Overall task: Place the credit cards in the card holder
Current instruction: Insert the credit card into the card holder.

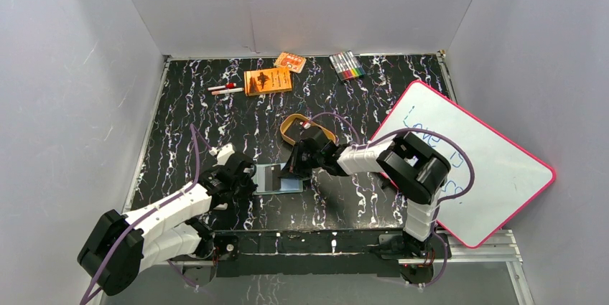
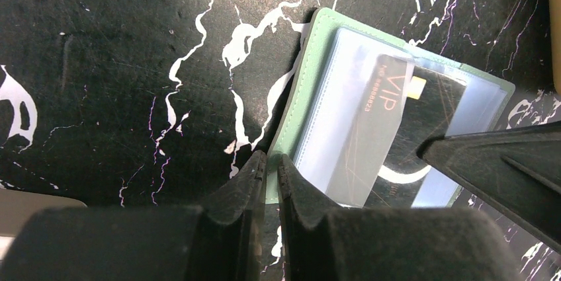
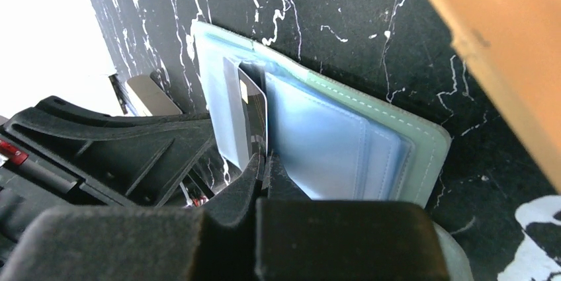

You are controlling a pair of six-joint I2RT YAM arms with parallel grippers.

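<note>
The sage-green card holder [image 1: 276,178] lies open on the black marbled table, its pale blue-green sleeves up. My left gripper [image 2: 271,162] is shut on the holder's green edge [image 2: 301,96] and pins it. My right gripper [image 3: 264,159] is shut on a dark grey credit card [image 3: 248,106] marked VIP [image 2: 387,112]. The card lies partly inside a clear sleeve of the holder [image 3: 344,142]. In the top view the right gripper [image 1: 298,165] sits over the holder's right side and the left gripper [image 1: 248,179] at its left. No other card shows.
A golden oval band [image 1: 307,128] lies just behind the right gripper. An orange booklet [image 1: 268,80], a small orange pack [image 1: 290,62], markers [image 1: 346,65] and pens [image 1: 225,88] lie at the back. A pink-edged whiteboard [image 1: 467,161] leans at the right.
</note>
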